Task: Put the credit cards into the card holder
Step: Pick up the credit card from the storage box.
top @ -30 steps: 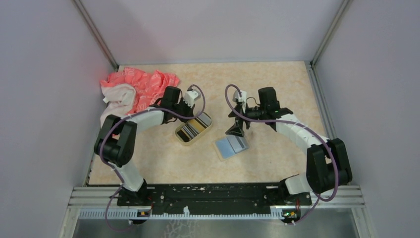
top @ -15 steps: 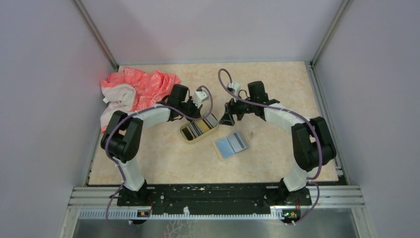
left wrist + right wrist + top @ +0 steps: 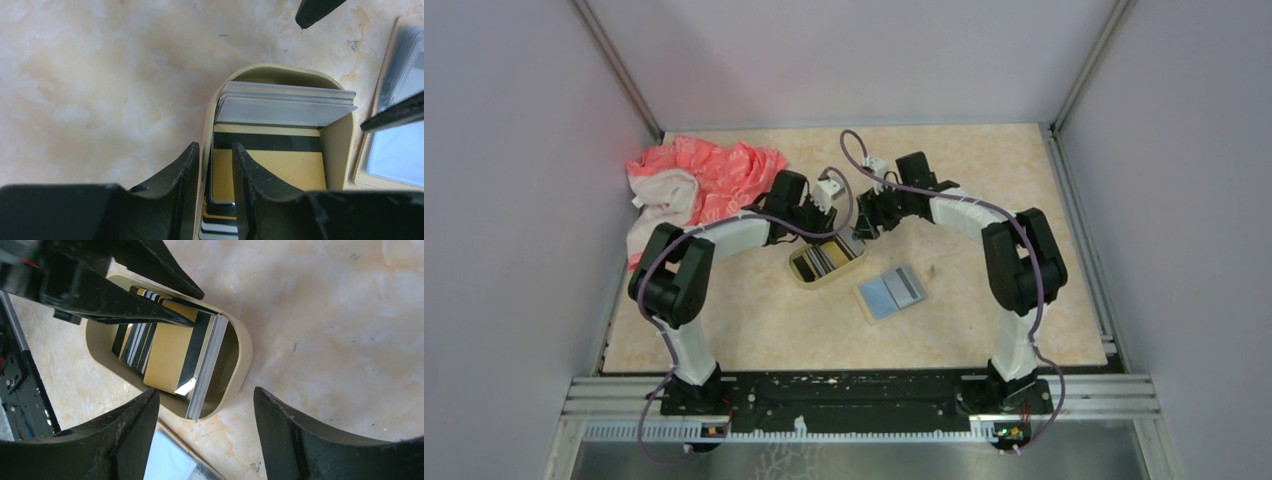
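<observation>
The card holder (image 3: 800,273) is a gold-olive tin at the table's middle. It holds a tan card with a dark stripe (image 3: 280,165), several striped cards under it, and a grey stack leaning on edge (image 3: 285,102) at one end. My left gripper (image 3: 826,234) is slightly open around the tin's side wall (image 3: 206,150), one finger outside and one inside beside the card edges. My right gripper (image 3: 865,224) is open and empty, just above the table past the tin's rounded end (image 3: 244,357). More credit cards (image 3: 891,291), pale blue and grey with a dark stripe, lie stacked to the tin's right.
A red-pink patterned cloth (image 3: 714,172) with a white cloth (image 3: 664,195) lies at the back left. Grey walls enclose the table on three sides. A black rail (image 3: 854,392) runs along the near edge.
My right gripper has moved left and away from the loose card stack to the tin's far end. My left gripper and the tin shifted slightly right.
</observation>
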### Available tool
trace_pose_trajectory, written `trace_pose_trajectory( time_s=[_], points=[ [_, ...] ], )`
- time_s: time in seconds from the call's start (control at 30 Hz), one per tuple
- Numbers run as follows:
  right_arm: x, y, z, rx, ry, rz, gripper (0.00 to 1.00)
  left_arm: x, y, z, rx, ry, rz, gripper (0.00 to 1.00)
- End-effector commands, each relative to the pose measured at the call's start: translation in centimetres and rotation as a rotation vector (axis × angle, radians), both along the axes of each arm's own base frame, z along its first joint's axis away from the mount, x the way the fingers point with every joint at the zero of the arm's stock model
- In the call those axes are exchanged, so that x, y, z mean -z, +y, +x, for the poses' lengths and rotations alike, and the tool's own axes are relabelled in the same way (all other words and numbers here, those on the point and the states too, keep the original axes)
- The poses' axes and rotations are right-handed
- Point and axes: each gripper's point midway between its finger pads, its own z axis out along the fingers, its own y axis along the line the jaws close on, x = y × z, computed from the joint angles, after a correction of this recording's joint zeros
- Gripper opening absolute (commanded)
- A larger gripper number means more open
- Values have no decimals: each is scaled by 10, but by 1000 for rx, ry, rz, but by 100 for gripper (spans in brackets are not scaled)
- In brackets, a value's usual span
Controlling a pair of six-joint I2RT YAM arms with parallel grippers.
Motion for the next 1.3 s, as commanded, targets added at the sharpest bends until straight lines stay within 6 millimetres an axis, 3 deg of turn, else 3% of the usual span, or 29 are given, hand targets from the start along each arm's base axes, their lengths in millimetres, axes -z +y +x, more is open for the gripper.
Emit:
trace_pose_trajectory(
  time_s=[0.0, 0.17, 0.33, 0.47, 0.6, 0.83, 1.0, 1.27],
  points=[
    [-7, 7, 3, 2, -3, 9, 67, -35, 1, 6, -115, -66, -82, 37],
    [-3, 18, -6, -39, 11, 1, 61, -58, 26, -7, -244, -135, -111, 38],
    [-1, 22, -8, -43, 12, -12, 55, -87, 42, -41, -318, -181, -275, 38],
    [2, 23, -8, -41, 16, -22, 53, -92, 47, -66, -385, -155, -455, 35],
    [2, 25, -11, -52, 9, -30, 51, -91, 45, -73, -449, -83, -582, 30],
    [-2, 26, -13, -55, -3, -28, 45, -84, 20, -69, -415, 42, -666, 13],
    [-7, 27, -14, -59, -9, -20, 41, -63, -1, -57, -431, 98, -634, 9],
    [0, 27, -14, -50, 19, -29, 40, -37, -25, -34, -451, 92, -557, 7]
  ],
)
